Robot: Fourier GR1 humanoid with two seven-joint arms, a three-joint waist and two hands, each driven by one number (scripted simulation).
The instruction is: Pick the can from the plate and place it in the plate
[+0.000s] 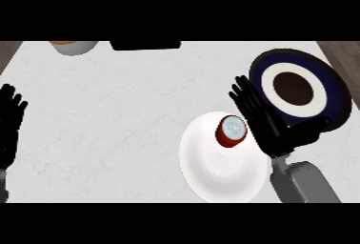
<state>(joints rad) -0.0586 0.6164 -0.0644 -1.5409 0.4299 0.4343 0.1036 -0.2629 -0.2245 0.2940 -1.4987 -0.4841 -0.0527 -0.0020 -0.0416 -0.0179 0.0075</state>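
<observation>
White plate (211,167) at lower centre-right of frame, rim near counter's lower edge; red can (231,131) upright on its upper right part, silver top visible. Right hand (269,125) just beside can on right, fingers straight and spread, holding nothing, lying between both plates. Dark blue plate (336,86) with white ring at upper right, rim near counter's right edge. Left hand (10,125) resting at left edge, fingers straight, up. Pale counter (112,119) wide and bare across centre-left. Orange-filled bowl (72,46) and black object (145,45) cut by top edge.
</observation>
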